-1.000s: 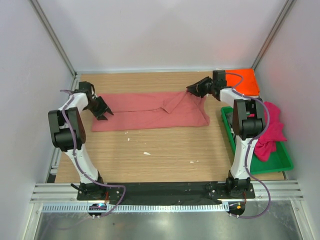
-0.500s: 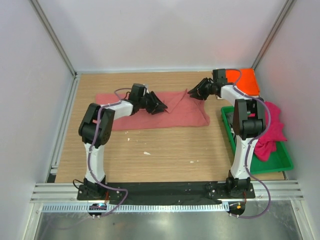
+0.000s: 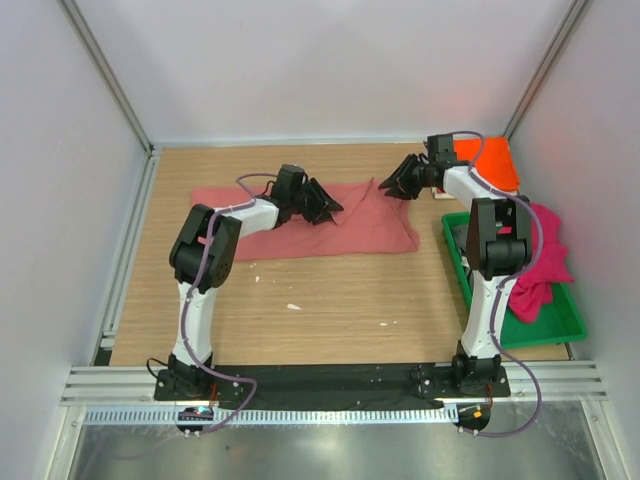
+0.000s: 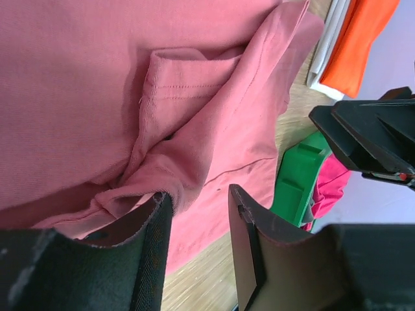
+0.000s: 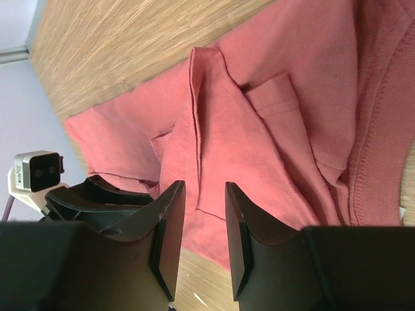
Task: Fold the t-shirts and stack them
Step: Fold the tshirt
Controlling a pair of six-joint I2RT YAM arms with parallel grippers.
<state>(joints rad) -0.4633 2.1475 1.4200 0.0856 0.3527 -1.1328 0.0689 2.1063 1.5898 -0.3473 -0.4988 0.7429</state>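
Here three t-shirts show: one salmon-red shirt (image 3: 300, 232) spread lengthwise across the far part of the table (image 3: 330, 290), one orange shirt (image 3: 490, 162) in the far right corner, and one magenta shirt (image 3: 545, 262) heaped in the green tray (image 3: 560, 325). The left arm reaches rightward, its left gripper (image 4: 198, 194) low over a rumpled fold near the salmon-red shirt's middle, fingers parted, clasping nothing. The right gripper (image 5: 203, 188) points left over that shirt's far right end, fingers likewise apart.

a lab test cell: white panel walls (image 3: 330, 70), aluminium frame rails (image 3: 330, 384), a wooden tabletop (image 3: 330, 290).
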